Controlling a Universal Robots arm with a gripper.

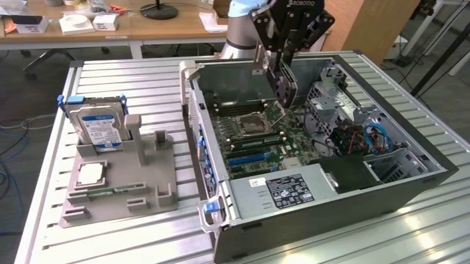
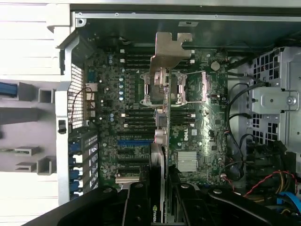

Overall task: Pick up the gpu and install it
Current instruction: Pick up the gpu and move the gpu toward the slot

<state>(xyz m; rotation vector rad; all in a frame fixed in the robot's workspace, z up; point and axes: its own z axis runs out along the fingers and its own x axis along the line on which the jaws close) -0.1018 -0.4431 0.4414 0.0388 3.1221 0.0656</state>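
My gripper (image 1: 283, 61) hangs over the open computer case (image 1: 411, 187), shut on the gpu (image 1: 282, 83). The card is held upright on edge, black cooler face outward, its silver end bracket (image 1: 258, 65) toward the case's back wall. It is lifted clear above the motherboard (image 1: 253, 135), over the processor socket. In the wrist view the gpu (image 2: 162, 141) appears edge-on between the two black fingers (image 2: 138, 205) of the gripper (image 2: 162, 190), with its bracket (image 2: 168, 49) at the far end. A blue expansion slot (image 2: 134, 141) lies on the board beside the card's line.
A grey parts holder (image 1: 121, 187) on the slatted table carries a hard drive (image 1: 99, 124), a processor (image 1: 89, 173) and a memory stick (image 1: 110, 191). Drive cages and cables (image 1: 371, 137) crowd the case's right side. A desk (image 1: 110, 27) stands behind.
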